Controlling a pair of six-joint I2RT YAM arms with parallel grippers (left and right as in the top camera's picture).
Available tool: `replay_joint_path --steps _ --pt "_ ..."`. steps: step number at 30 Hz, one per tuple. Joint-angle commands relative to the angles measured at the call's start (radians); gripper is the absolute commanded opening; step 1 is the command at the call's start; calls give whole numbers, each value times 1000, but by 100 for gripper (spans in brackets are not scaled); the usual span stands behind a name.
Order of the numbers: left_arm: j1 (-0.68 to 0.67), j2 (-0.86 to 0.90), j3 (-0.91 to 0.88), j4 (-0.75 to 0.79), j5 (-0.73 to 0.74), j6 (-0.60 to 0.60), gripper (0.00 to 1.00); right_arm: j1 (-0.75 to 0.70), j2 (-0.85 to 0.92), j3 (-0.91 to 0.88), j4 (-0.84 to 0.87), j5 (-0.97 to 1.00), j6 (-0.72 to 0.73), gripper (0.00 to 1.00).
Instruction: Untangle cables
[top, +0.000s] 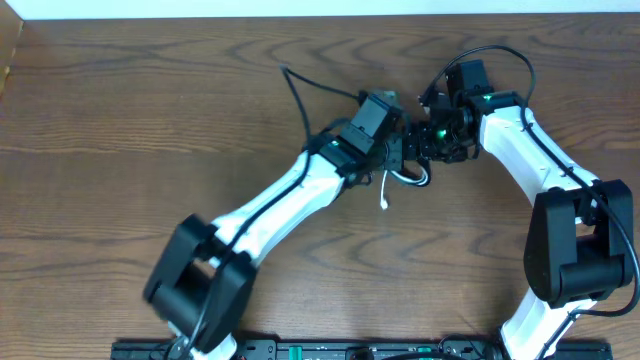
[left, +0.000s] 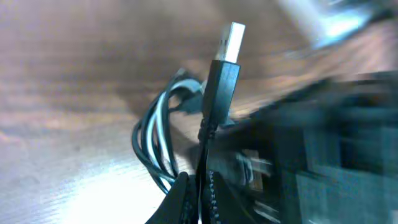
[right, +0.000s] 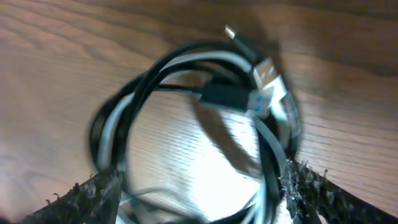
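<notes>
At the far middle of the brown wood-grain table (top: 100, 150), the two white-and-black arms are met over the small tangle. The task is judged to be at an early stage: in the right wrist view the thin black cord (right: 140, 93) and the thin white cord (right: 217, 59) are seen wound together in one round coil, strand beside strand, with no loop yet drawn free. One start has been made. The black USB plug with its silver metal tip (left: 221, 81) is held upright, clamped just below its body by the left gripper (left: 200, 190), whose jaws are pressed together on it. The coil is seen hanging behind and to the left of the plug. The right gripper (right: 199, 186) is held with its jaws wide apart, and the coil is spanned between the two fingers. Whether the pads are pressing on the coil cannot be told through the blur. From overhead, a short white cord end (top: 385, 197) is seen trailing toward the near side, just below the grippers. Pulling the black cord out through the loops, and laying the two cords apart, is judged not yet done.

The table is matte, dark-grained and otherwise bare. A pale strip (top: 300, 8) is seen along its far edge, and little else of the room is shown
</notes>
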Motion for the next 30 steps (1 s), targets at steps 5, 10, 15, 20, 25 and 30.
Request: replay_joint_path --steps 5,10,15,20,25,30 --pt "22 -80 1 -11 18 97 7 -2 3 0 22 -96 -24 76" --pt "36 -88 1 -10 16 97 7 -1 3 0 23 -97 -8 75" --pt "71 -88 1 -14 16 87 7 -11 3 9 10 -98 -75 75" --pt "108 -106 1 -8 67 30 7 -12 2 20 -31 -164 -214 75" --pt "143 -151 3 -6 149 -6 8 -11 2 20 -76 -357 -480 71" --pt "202 -190 3 -2 228 -122 7 -8 2 20 -113 -521 -697 70"
